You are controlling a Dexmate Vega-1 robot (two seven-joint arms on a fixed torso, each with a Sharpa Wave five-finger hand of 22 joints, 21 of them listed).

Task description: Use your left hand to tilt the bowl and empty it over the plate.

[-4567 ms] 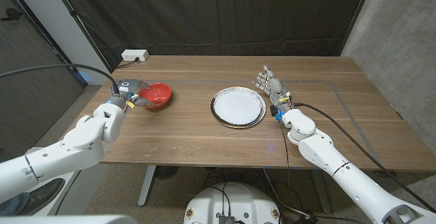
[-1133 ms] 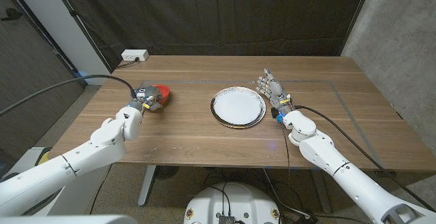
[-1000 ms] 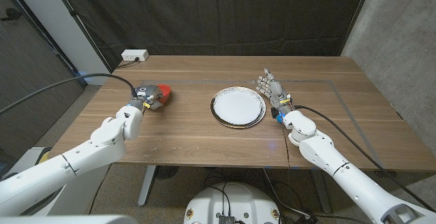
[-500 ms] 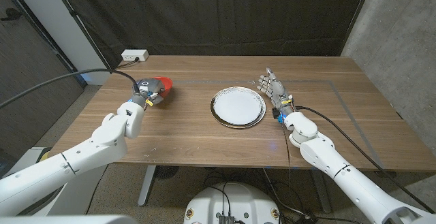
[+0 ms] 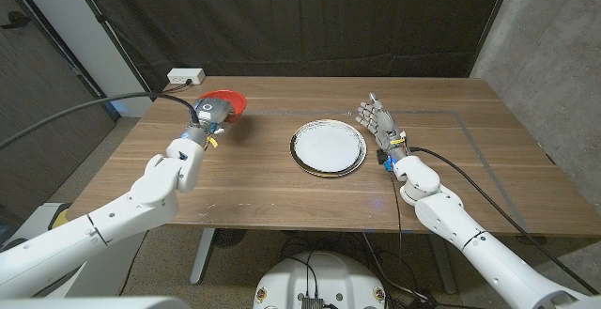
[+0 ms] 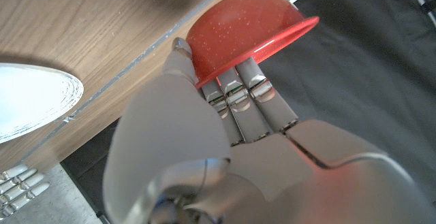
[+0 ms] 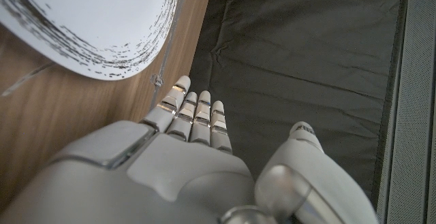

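Red plastic bowl (image 5: 225,100), gripped by the left hand (image 5: 208,115) clear of the wooden surface (image 5: 282,177); carrying step. Next: travel over white round plate (image 5: 327,147), then tilt. Right hand (image 5: 377,118) spread, idle.

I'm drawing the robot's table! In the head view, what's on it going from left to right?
Left hand holding the red bowl → white plate → right hand.

High head camera down over the wooden table (image 5: 310,182); close wrist cameras, all sharing the white plate (image 5: 327,146).
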